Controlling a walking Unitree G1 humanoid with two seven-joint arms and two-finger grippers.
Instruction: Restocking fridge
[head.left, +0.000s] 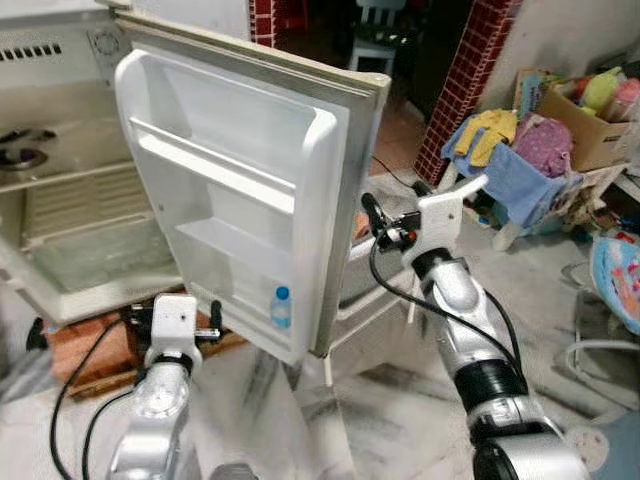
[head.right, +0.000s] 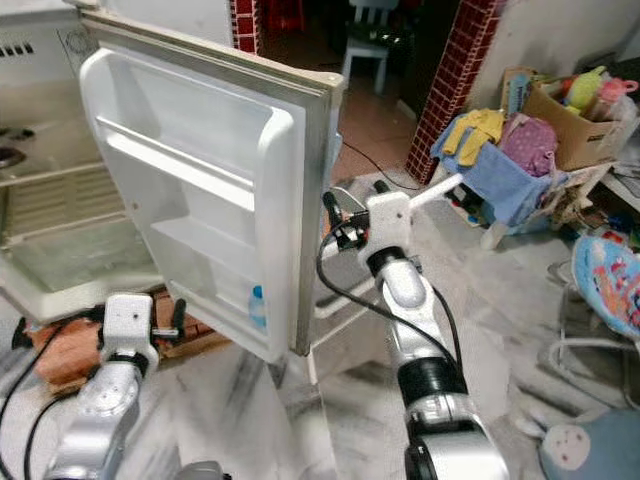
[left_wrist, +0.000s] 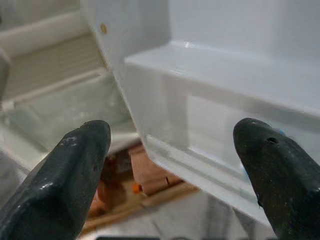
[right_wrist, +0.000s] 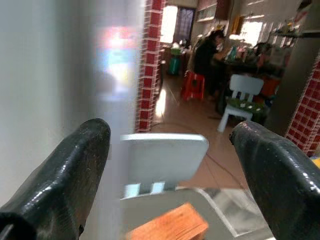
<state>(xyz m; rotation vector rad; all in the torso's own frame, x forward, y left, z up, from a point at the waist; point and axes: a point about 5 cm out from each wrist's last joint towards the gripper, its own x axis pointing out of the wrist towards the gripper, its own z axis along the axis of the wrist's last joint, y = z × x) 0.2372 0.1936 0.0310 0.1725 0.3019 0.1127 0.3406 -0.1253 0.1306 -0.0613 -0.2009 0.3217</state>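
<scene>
One small water bottle (head.left: 282, 307) stands in the lowest shelf of the open fridge door (head.left: 240, 190), near its outer edge. Our left claw (head.left: 182, 325) hangs low in front of that door's bottom corner, fingers (left_wrist: 80, 165) spread wide and holding nothing. Our right claw (head.left: 378, 225) is raised just beside the door's outer edge, its fingers (right_wrist: 75, 170) also spread apart and empty. Behind the door, the fridge (head.left: 60, 180) cabinet stands open above a stack of bricks (head.left: 90, 340). A person (right_wrist: 206, 50) sits far off in the right wrist view.

Spread black fingers (right_wrist: 60, 175), blurred white chair (right_wrist: 162, 160), perhaps fridge door (right_wrist: 45, 75)
</scene>
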